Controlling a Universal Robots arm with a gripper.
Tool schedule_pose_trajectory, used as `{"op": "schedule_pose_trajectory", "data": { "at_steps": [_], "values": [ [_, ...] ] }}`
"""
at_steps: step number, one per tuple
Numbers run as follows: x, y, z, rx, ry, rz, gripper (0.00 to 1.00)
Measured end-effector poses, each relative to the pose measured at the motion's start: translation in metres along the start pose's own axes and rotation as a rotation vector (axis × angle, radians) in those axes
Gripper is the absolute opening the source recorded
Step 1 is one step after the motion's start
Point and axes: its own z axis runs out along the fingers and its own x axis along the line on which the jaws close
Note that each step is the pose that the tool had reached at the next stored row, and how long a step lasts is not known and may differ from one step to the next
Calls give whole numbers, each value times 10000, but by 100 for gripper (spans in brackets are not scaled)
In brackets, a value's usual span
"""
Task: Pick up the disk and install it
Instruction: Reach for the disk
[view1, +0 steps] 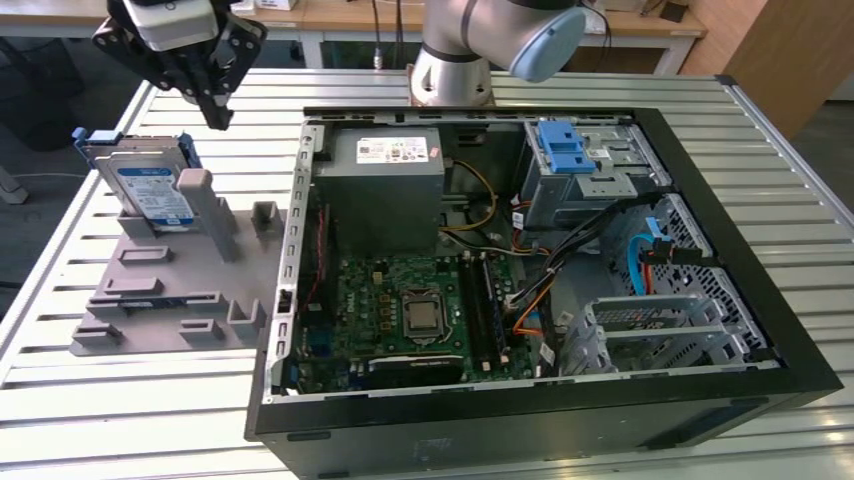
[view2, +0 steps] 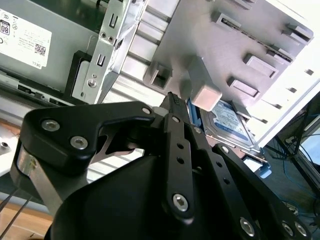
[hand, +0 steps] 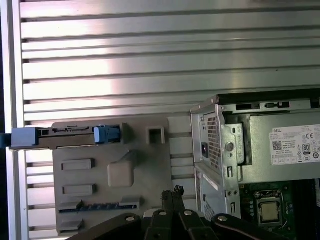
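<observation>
Here, gripper (view1: 215, 122): fingers pressed together, empty, hanging above the slatted table (view1: 134, 400), apart from the disk.
Disk (view1: 147, 190): upright on edge in the grey holder (view1: 147, 300), just behind its blocky post (view1: 200, 205).
Neighbour: open computer case (view1: 534, 420), at the exterior view's right of the holder.

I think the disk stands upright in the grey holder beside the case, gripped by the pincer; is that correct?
Not quite. The disk does stand upright in the grey holder beside the case, but the pincer is not gripping it. In the exterior view the pincer hangs above the disk, apart from it.
</observation>
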Motion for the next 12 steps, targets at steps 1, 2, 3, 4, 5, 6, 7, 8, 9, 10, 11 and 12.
{"op": "schedule_pose_trajectory", "data": {
  "at_steps": [1, 2, 3, 4, 5, 6, 7, 8, 9, 10, 11, 12],
  "values": [
    [23, 3, -1, 1, 1, 0, 11],
    [48, 6, -1, 1, 1, 0, 11],
    [73, 9, -1, 1, 1, -1, 11],
    [100, 13, -1, 0, 1, -1, 11],
    [126, 19, -1, 0, 0, -1, 11],
    [150, 29, 0, 0, 0, -1, 11],
    [169, 39, 2, 2, -1, 0, 11],
    [188, 52, 3, 8, -2, 0, 11],
    [203, 64, 4, 19, -1, -1, 11],
    [217, 73, 5, 25, -1, -1, 11],
    [231, 81, 6, 30, -1, -2, 11],
    [242, 90, 9, 31, -2, -2, 11]
  ]
}}
